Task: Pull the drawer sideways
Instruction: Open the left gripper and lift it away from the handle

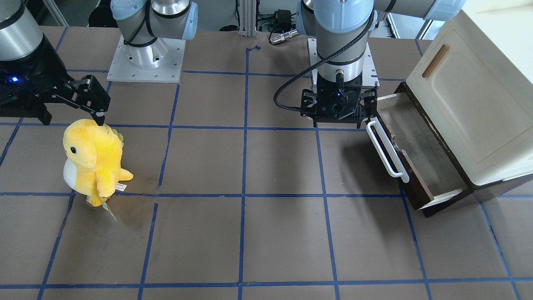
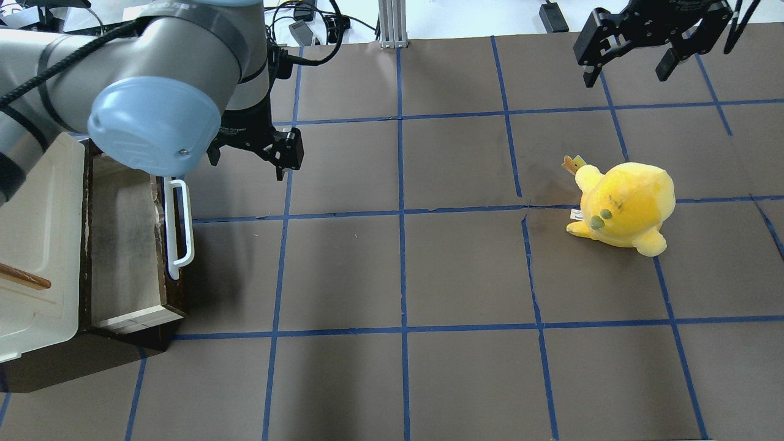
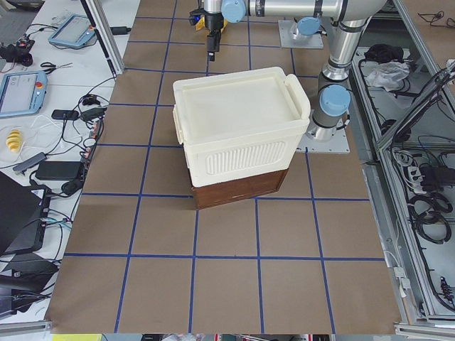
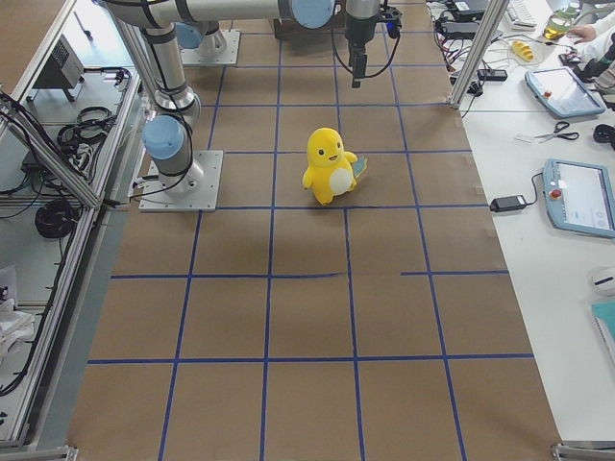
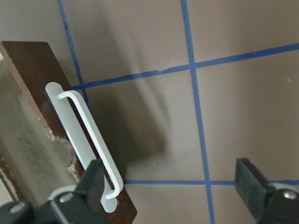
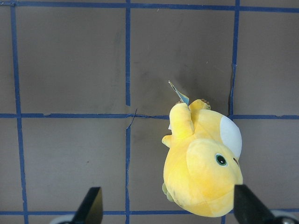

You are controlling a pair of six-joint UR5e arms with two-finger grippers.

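The drawer point(image 1: 420, 154) stands pulled out from under the cream cabinet, with its pale inside showing. Its dark brown front carries a long white bar handle point(image 1: 385, 150). It also shows in the overhead view point(image 2: 122, 245) and in the left wrist view point(image 5: 32, 93). My left gripper point(image 1: 337, 124) is open and empty, and hovers just beside the handle's end nearest the robot point(image 2: 248, 160). In the left wrist view point(image 5: 170, 186) one finger point(image 5: 93, 179) overlaps that handle end point(image 5: 110, 186). My right gripper point(image 2: 628, 73) is open and empty, above the yellow plush point(image 6: 168, 207).
A cream cabinet point(image 1: 470, 104) with a small brown wooden handle point(image 1: 435, 61) sits over the drawer's base at the table's left end. A yellow plush dinosaur point(image 2: 625, 205) stands on the right side of the table. Blue tape lines grid the brown tabletop point(image 1: 250, 166).
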